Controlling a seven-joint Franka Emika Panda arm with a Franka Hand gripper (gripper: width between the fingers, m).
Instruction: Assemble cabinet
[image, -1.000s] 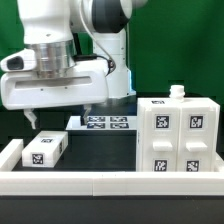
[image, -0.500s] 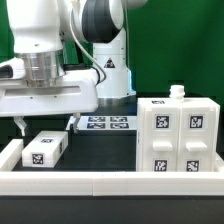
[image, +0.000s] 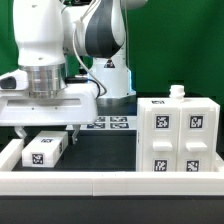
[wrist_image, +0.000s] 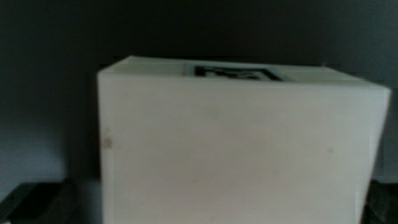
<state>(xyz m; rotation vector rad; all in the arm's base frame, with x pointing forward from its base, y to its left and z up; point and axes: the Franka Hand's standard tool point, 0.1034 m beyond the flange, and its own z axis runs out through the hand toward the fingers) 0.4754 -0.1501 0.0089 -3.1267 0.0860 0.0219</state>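
Observation:
The large white cabinet body, with several black-and-white tags on its front, stands at the exterior view's right. A small white drawer block with several tags lies at the exterior view's left. My gripper hangs just above this block with its fingers spread wide, one on each side of it. In the wrist view the block fills most of the picture, a tag on the far face. The gripper is open and holds nothing.
The marker board lies flat behind the block, near the arm's base. A long low white rail runs along the front, and a short rail stands at the exterior view's left. A small white knob sits on top of the cabinet body.
The gripper has moved toward the exterior view's left and come down, from higher up to just over the small drawer block. The fingers stay open. The parts have not moved.

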